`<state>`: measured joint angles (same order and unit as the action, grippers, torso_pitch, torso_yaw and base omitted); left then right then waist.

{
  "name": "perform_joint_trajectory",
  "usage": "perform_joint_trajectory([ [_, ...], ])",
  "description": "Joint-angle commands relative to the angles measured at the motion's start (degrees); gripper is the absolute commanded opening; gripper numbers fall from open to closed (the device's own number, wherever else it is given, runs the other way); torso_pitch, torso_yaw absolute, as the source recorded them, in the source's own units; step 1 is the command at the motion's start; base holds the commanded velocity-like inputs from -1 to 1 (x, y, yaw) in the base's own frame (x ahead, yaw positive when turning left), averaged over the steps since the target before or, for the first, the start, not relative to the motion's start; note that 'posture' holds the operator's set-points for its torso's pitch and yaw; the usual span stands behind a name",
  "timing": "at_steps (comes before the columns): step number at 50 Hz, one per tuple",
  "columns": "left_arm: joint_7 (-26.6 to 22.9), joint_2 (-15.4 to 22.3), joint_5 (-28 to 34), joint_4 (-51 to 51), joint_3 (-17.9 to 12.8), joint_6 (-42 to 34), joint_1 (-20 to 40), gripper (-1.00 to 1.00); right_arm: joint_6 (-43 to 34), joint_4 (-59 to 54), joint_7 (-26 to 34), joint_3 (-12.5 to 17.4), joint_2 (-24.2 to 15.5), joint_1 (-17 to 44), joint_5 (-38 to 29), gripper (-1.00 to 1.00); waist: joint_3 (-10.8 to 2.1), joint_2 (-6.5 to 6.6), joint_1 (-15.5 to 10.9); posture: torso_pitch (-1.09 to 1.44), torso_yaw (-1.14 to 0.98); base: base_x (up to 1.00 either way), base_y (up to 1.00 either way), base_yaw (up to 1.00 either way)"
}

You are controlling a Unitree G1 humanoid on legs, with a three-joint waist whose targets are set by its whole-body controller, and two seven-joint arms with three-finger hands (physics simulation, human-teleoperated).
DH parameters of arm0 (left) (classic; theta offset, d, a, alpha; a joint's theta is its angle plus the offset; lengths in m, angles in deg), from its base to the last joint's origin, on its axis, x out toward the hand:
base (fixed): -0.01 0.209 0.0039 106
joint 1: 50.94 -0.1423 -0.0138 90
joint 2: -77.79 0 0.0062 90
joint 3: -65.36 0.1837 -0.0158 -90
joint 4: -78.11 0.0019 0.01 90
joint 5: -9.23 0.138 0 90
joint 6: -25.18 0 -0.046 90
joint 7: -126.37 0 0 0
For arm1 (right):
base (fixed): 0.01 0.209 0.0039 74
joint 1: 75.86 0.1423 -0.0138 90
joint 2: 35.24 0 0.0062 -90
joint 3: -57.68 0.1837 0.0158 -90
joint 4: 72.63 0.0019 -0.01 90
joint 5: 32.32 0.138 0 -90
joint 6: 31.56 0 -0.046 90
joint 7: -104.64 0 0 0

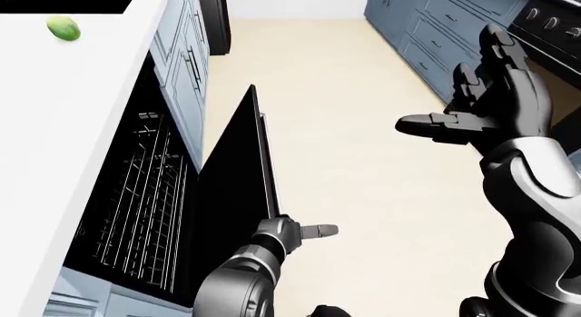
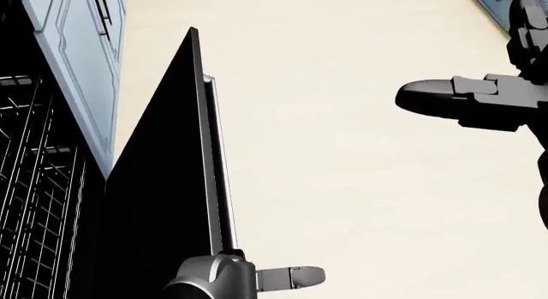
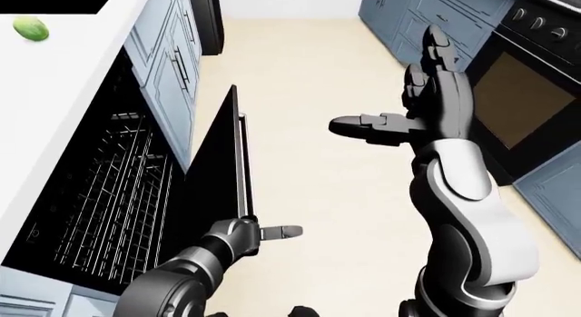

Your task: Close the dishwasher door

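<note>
Presently, left hand, fingers open and holding nothing, presses the dishwasher door edge; slipping off would let it drop.

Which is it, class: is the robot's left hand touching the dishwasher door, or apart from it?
Touching. In the left-eye view the left hand presses against the lower edge of the dishwasher door, no gap between them.

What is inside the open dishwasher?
Wire racks fill the dishwasher cavity, with no dishes visible on them. The half-raised door hides the cavity's lower right part.
</note>
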<state>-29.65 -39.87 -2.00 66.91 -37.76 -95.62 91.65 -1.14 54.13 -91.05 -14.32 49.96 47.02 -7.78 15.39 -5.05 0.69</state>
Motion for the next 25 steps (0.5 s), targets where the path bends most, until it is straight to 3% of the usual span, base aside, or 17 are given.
perform_joint_trajectory([
  [1,3.0,1.3,1.5,-1.1,0.3,0.3,1.4,1.00,1.4,1.6,-0.2,0.8,-0.8,1.6,-0.2,1.00,-1.65,-0.05,-0.4,0.94,0.00,0.00,0.00,0.00],
  [25,9.9,1.3,0.6,-1.0,-0.4,-1.2,1.4,1.00,1.8,1.4,0.2,0.7,-0.6,1.3,-0.6,1.00,-1.79,-0.56,-0.5,0.94,0.00,0.00,0.00,0.00],
])
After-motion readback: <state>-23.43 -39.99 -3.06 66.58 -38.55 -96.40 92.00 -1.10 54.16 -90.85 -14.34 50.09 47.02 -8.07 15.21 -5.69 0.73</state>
